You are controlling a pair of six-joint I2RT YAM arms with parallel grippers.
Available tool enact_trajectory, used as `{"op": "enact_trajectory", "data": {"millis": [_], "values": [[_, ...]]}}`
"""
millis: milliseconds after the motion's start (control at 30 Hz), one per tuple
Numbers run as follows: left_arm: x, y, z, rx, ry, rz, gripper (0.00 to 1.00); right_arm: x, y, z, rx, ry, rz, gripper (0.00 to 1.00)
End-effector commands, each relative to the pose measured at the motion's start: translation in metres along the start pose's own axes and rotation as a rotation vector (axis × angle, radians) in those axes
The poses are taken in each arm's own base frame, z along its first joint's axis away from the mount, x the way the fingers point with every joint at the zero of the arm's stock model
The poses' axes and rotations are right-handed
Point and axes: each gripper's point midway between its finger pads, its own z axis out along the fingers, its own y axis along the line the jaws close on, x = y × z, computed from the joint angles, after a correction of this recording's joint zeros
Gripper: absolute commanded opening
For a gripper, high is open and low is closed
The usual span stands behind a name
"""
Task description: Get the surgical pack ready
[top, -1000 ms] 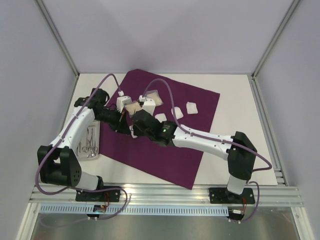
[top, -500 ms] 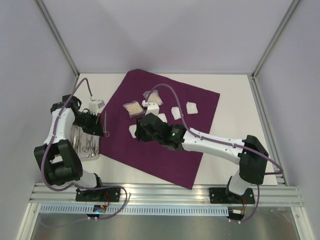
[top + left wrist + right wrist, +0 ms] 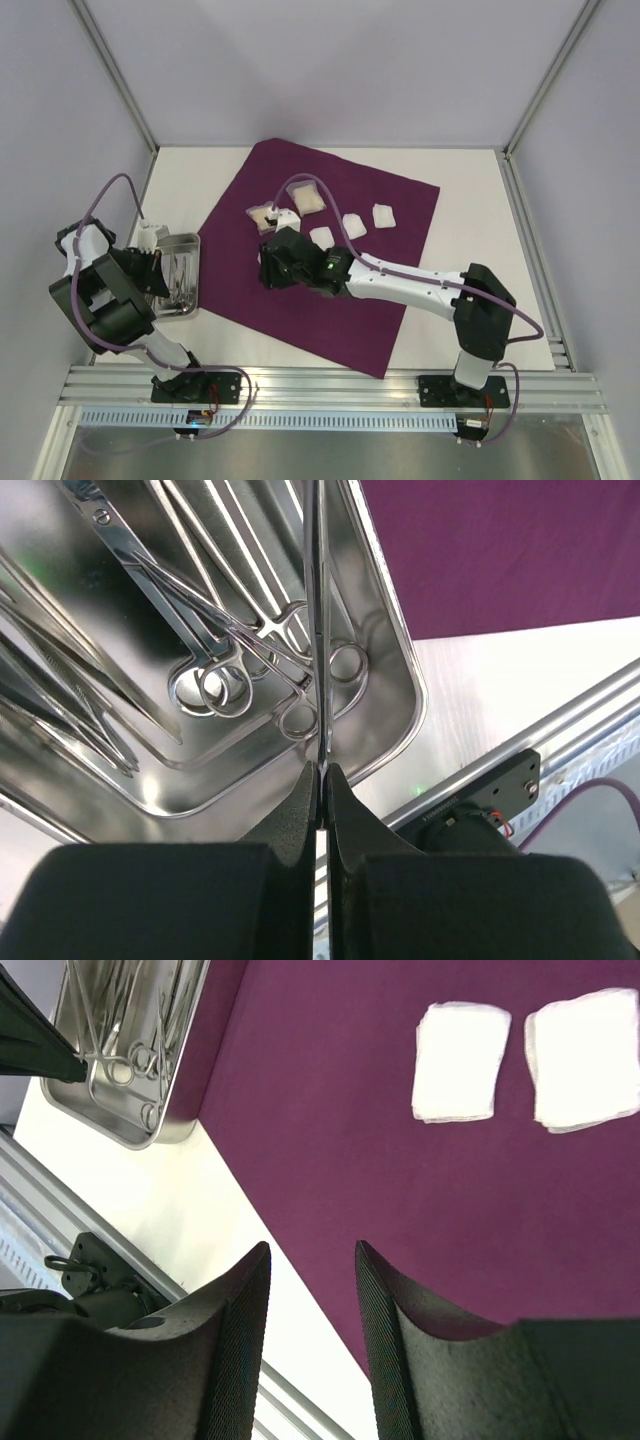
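Note:
The surgical pack [image 3: 330, 290] lies spread out as a big plum sheet, with several white gauze packets [image 3: 353, 226] on its far half. My left gripper [image 3: 322, 772] hangs over the steel tray [image 3: 400, 680] at the left, shut on a thin steel instrument [image 3: 318, 630] that sticks straight out from its tips. From above, that gripper [image 3: 158, 264] sits at the tray's left side. My right gripper [image 3: 312, 1255] is open with nothing in it, well above the sheet [image 3: 420, 1190] near its left border. Two gauze pads [image 3: 462, 1060] lie beyond it.
The tray [image 3: 193, 280] holds several ring-handled forceps and scissors [image 3: 250, 660]. Bare white table [image 3: 470, 250] lies right of the sheet. Aluminium frame posts stand at the corners, and a rail [image 3: 330, 385] runs along the near edge.
My left arm swung from over the sheet out to the tray, carrying the thin instrument. My right gripper opened and drew back slightly toward the sheet's left part.

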Motion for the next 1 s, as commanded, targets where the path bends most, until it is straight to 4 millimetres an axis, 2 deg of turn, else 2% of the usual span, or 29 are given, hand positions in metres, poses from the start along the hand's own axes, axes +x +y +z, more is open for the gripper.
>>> {"op": "enact_trajectory", "data": {"millis": [0,333,633,967], "values": [[0.003,-0.002,-0.001,0.022,0.015,0.085,0.0,-0.005,0.016,0.004,-0.048,0.012,-0.01,0.41],[0.006,0.011,0.013,0.075,0.052,0.051,0.0,0.007,0.009,0.017,0.004,0.074,-0.034,0.41],[0.01,0.016,0.026,0.125,0.079,0.006,0.0,0.008,0.006,0.021,0.025,0.088,-0.055,0.41],[0.008,0.023,0.033,0.126,0.083,-0.033,0.24,0.01,-0.001,0.021,0.051,0.088,-0.06,0.42]]}}
